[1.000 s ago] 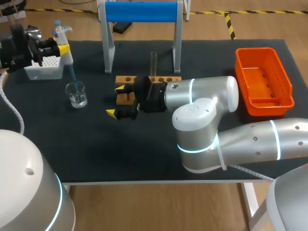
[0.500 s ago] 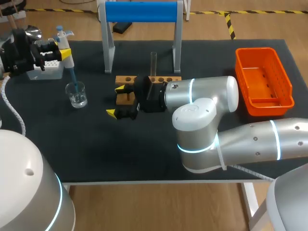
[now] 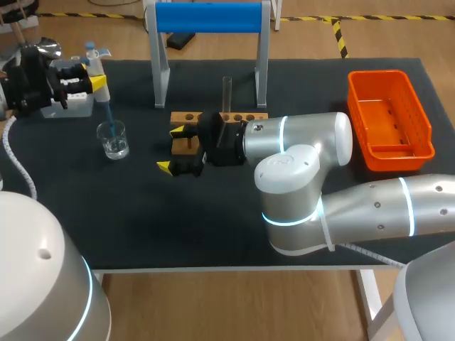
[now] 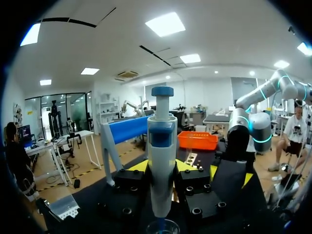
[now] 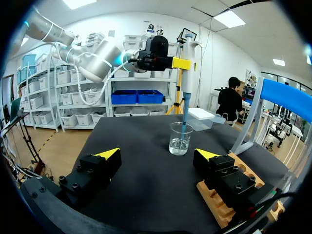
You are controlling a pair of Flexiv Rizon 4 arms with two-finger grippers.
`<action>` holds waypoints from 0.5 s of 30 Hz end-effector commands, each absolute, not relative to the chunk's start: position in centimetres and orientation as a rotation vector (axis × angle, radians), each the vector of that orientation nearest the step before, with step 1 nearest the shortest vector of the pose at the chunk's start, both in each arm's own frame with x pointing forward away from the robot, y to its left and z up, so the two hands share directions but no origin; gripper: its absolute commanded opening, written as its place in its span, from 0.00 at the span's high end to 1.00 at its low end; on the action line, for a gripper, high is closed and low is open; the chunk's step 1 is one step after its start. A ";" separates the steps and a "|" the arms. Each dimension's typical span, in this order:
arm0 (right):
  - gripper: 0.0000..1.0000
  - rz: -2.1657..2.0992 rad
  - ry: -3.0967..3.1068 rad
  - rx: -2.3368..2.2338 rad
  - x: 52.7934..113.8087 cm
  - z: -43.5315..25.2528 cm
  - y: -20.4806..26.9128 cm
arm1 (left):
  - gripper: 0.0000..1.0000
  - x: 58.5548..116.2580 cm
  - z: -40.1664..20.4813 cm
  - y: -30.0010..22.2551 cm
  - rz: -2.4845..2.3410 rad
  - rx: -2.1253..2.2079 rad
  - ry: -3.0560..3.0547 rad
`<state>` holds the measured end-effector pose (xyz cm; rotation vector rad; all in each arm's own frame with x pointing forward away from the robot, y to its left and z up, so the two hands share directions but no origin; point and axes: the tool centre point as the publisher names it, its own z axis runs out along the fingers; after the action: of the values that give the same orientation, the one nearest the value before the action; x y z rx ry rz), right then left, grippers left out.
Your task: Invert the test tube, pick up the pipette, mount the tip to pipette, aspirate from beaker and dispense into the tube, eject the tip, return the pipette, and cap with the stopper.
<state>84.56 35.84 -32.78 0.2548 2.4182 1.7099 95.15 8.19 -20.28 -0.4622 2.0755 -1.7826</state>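
Observation:
My left gripper (image 3: 95, 76) is shut on a white and blue pipette (image 3: 93, 60), held upright at the table's back left. The pipette's blue tip (image 3: 108, 117) reaches down into a glass beaker (image 3: 113, 138) holding clear liquid. In the left wrist view the pipette (image 4: 162, 161) stands between the yellow fingers, with the beaker's rim (image 4: 162, 225) under it. A clear test tube (image 3: 227, 92) stands upright in the wooden rack (image 3: 245, 116). My right gripper (image 3: 177, 149) is open at the rack's left end and holds nothing. It faces the beaker (image 5: 180, 139) and pipette (image 5: 186, 66).
A white tip box (image 3: 68, 104) sits behind my left gripper. A blue-topped stand (image 3: 208, 18) rises behind the rack. An orange basket (image 3: 389, 121) is at the right. The wooden rack (image 5: 234, 192) lies below my right gripper's finger.
My left arm has shifted slightly with the pipette, whose top now sits a little lower; the tip stays in the beaker. The right arm has not moved.

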 end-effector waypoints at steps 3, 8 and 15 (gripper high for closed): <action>0.00 1.716 2.414 0.253 84.6 -32.9 35.7 | 1.00 94.7 -20.2 8.0 -1.767 -0.457 2.077; 0.00 1.716 2.414 0.253 84.6 -32.9 35.7 | 1.00 94.7 -20.4 8.1 -1.769 -0.459 2.074; 0.00 1.716 2.414 0.253 84.6 -32.9 35.7 | 1.00 94.7 -20.7 8.1 -1.768 -0.467 2.075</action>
<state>84.56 35.84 -32.78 0.2549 2.4181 1.7100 94.84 8.18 -20.61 -0.4667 2.0819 -1.7694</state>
